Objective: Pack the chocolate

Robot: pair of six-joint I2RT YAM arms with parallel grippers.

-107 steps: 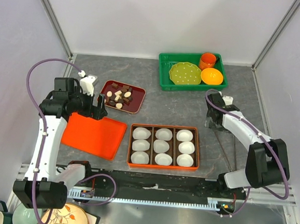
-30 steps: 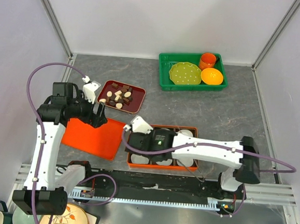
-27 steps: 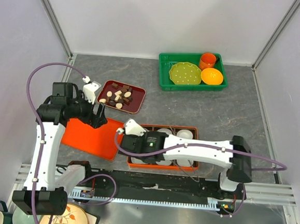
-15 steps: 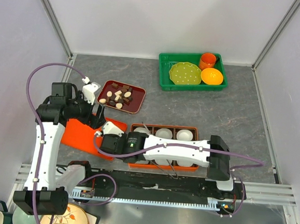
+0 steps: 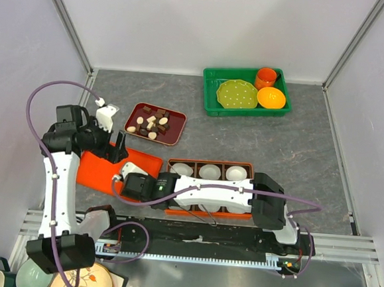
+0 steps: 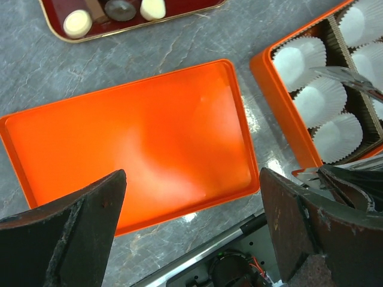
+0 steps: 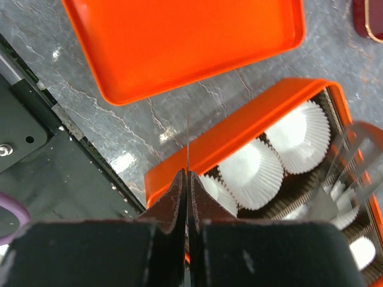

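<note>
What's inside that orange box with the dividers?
White paper cups sit in the compartments of the orange box, and the ones in view look empty. From above, the right arm covers the front rows, so most of those cups are hidden.

chocolate (image 5: 152, 122): brown cubes, cream ovals, loose in maroon tray (image 5: 177, 130).

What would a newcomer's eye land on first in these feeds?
The right arm stretches along the table's near edge, across the orange box of white paper cups, the right gripper shut near the flat orange tray at left. The left gripper hangs open over that tray, and the chocolate sits untouched in the dark red tray behind it.
</note>
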